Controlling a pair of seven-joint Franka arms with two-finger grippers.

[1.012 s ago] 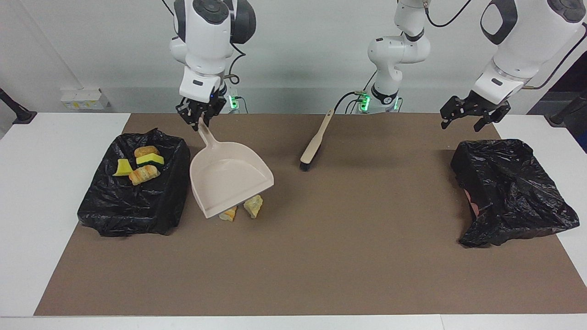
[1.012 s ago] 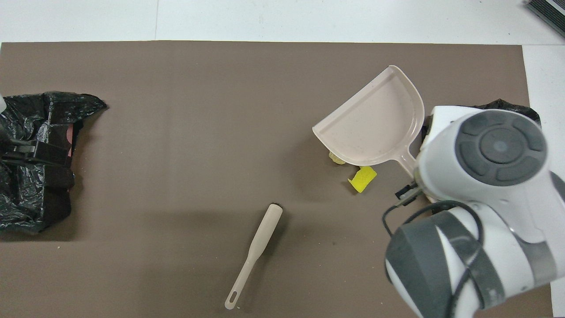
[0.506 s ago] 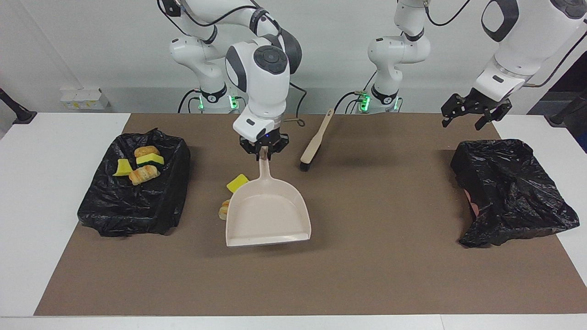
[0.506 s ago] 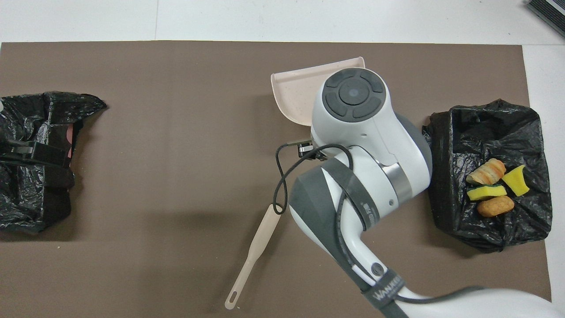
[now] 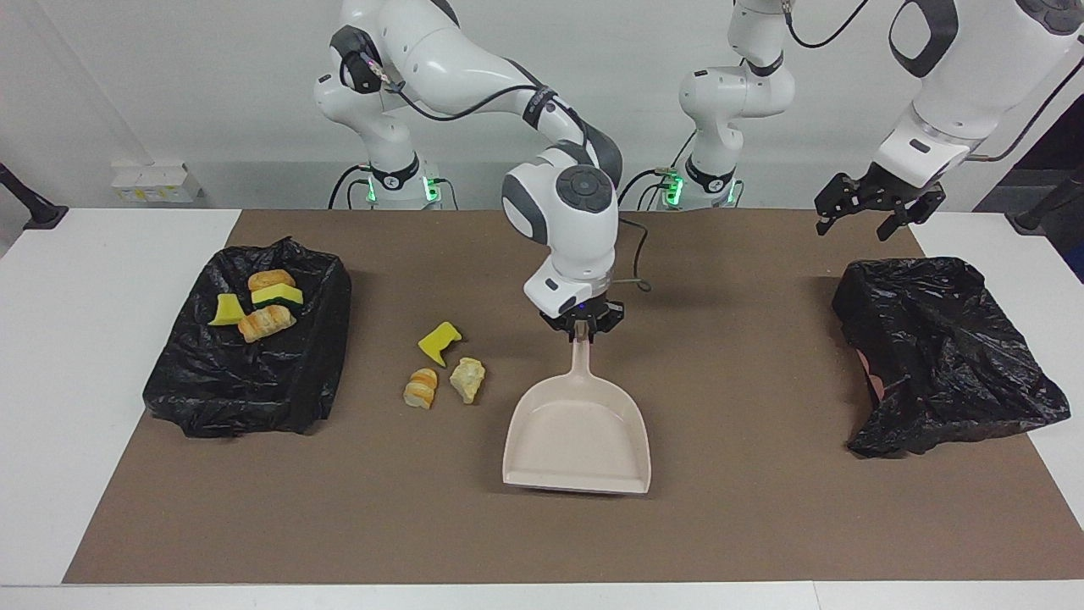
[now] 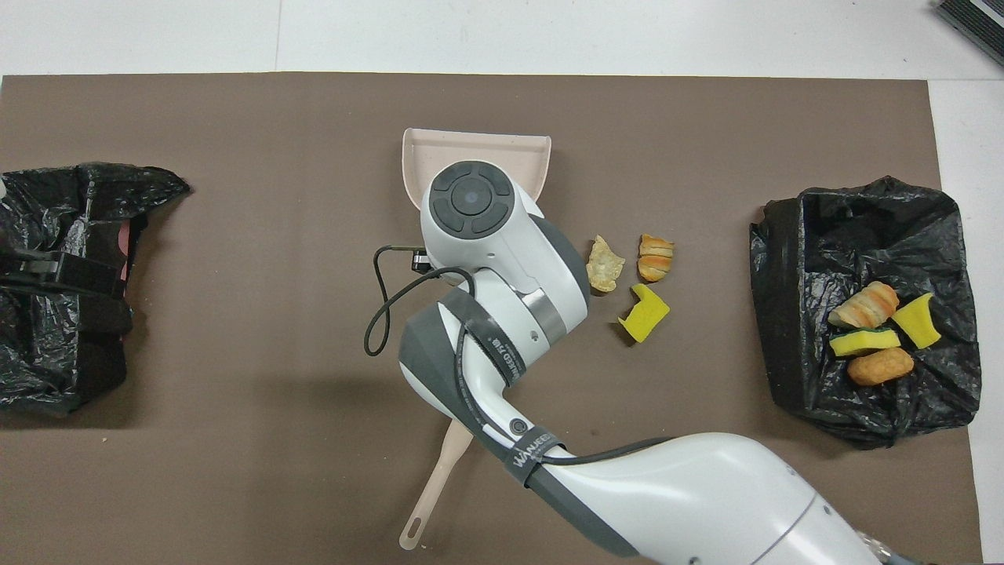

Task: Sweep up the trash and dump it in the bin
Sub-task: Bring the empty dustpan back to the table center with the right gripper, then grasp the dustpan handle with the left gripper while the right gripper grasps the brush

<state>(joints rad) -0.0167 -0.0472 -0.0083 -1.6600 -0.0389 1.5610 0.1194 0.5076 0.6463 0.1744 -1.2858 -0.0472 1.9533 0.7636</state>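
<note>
The right gripper (image 5: 583,329) was clamped on the handle of the beige dustpan (image 5: 578,440), which hung empty just above the brown mat (image 5: 542,542) about mid-table, farther from the robots than the gripper itself. Four bits of trash already sat in the black-lined bin (image 5: 195,390) at the right arm's end: a brown roll (image 5: 271,279), a yellow sponge with a green edge (image 5: 277,295), a yellow wedge (image 5: 227,311) and a striped croissant piece (image 5: 267,322).

Three bits lay loose on the mat between that bin and the dustpan: a yellow sponge chunk (image 5: 439,341), an orange-striped croissant piece (image 5: 420,388) and a pale crumbly lump (image 5: 467,379) just beside it. So, by the look of it, just over half the job was done and these three were left to sweep and dump.

The brush (image 6: 435,490) lay untouched nearer the robots, partly hidden under the right arm in the overhead view. The left gripper (image 5: 876,203) waited with its jaws spread, holding nothing, over the second black bag (image 5: 940,356) at its own end.
</note>
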